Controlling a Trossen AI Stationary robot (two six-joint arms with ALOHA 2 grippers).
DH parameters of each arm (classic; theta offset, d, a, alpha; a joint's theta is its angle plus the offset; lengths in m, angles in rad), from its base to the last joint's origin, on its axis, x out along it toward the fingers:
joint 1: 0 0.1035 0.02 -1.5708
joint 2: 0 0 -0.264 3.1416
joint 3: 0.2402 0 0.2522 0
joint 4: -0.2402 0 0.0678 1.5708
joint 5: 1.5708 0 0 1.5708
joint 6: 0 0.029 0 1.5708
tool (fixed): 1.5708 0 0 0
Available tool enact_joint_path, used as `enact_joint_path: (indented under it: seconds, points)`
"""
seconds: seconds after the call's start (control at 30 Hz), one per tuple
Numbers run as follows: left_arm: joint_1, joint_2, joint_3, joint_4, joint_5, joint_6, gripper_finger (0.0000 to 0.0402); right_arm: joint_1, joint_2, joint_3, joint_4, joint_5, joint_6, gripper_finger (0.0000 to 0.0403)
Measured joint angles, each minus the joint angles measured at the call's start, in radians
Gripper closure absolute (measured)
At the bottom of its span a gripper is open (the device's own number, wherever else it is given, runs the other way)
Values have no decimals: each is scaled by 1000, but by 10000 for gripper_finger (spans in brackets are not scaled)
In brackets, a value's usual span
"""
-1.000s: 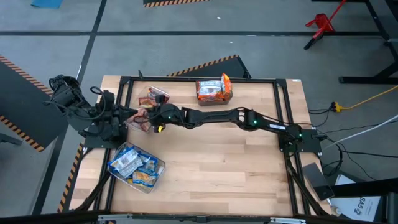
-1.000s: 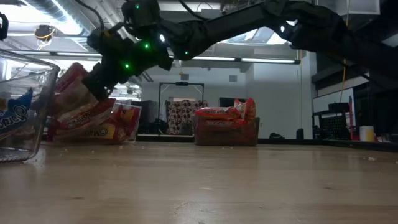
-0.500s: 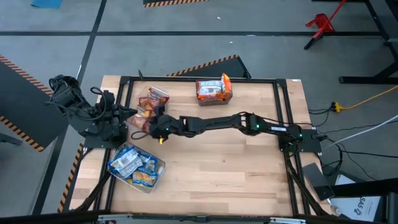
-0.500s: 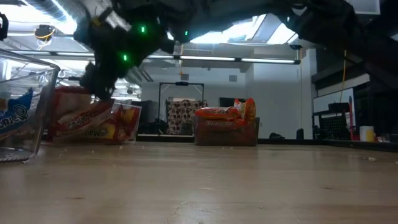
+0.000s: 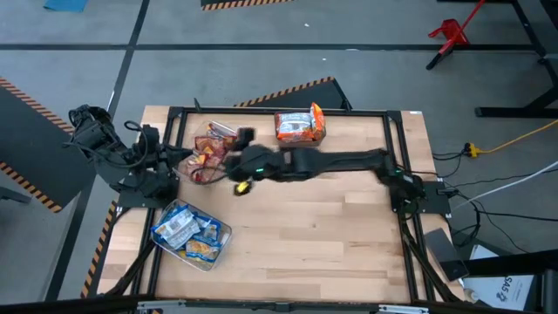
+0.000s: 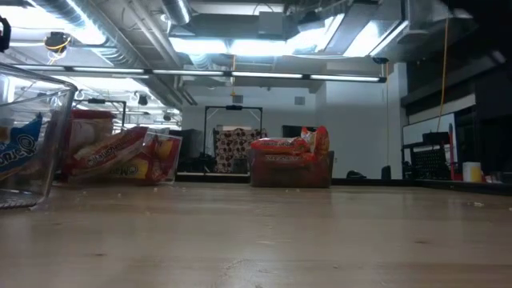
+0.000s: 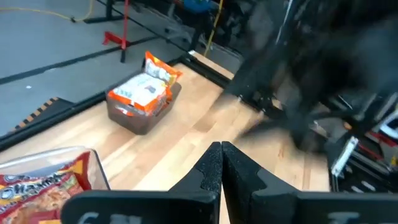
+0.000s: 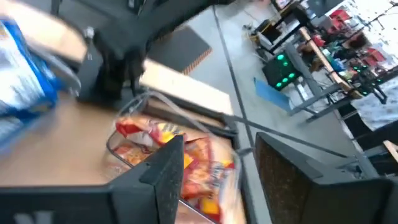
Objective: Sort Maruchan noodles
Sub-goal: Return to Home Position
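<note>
Red-orange Maruchan noodles lie piled in a clear bin at the far left of the table. Orange-and-white packets fill a bin at the far middle. Blue-and-white packets lie in a bin near the left front. My right gripper hovers open and holds nothing, above the right edge of the red-orange bin. My left gripper waits shut at the table's left edge, beside that same bin.
A dark metal frame runs around the tabletop. Bare wood spreads over the middle, near and right parts of the table. In the low view the bin of blue-and-white packets stands close at the left, the other two farther back, and only a dark blur of my right arm shows at the top right.
My right gripper has let go of a red-orange packet over the far-left bin, then risen and drawn back toward the table's right, leaving the low view. The packet, held tilted up before, now lies on the pile in the bin.
</note>
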Motion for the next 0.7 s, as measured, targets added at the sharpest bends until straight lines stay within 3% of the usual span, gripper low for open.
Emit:
enact_joint_path:
  seconds: [0.07, 0.13, 0.33, 0.4, 0.47, 0.53, 0.63, 0.7]
  points:
    - [0, 0, 0, 0, 22, 2, 401, 25, -89, 0, -72, 52, 7, 219]
    - [0, 0, 0, 0, 18, 3, 401, 58, -176, 0, -126, 169, -7, 219]
    - [0, 0, 0, 7, -134, 22, 401, 187, -392, 1, -237, 547, 25, 219]
    - [0, 0, 0, 25, -97, 73, 401, 226, -456, 1, -296, 614, 19, 219]
    - [0, -14, 0, 49, -26, 99, 401, 241, -531, 0, -398, 615, 141, 219]
    - [-1, -51, 2, 88, 22, 142, 401, 223, -623, 0, -576, 529, 334, 219]
    - [0, -134, 6, 192, 74, 294, 401, 173, -761, -14, -788, 385, 568, 219]
    - [0, -202, 6, 229, 122, 402, 401, 171, -840, -64, -836, 388, 648, 219]
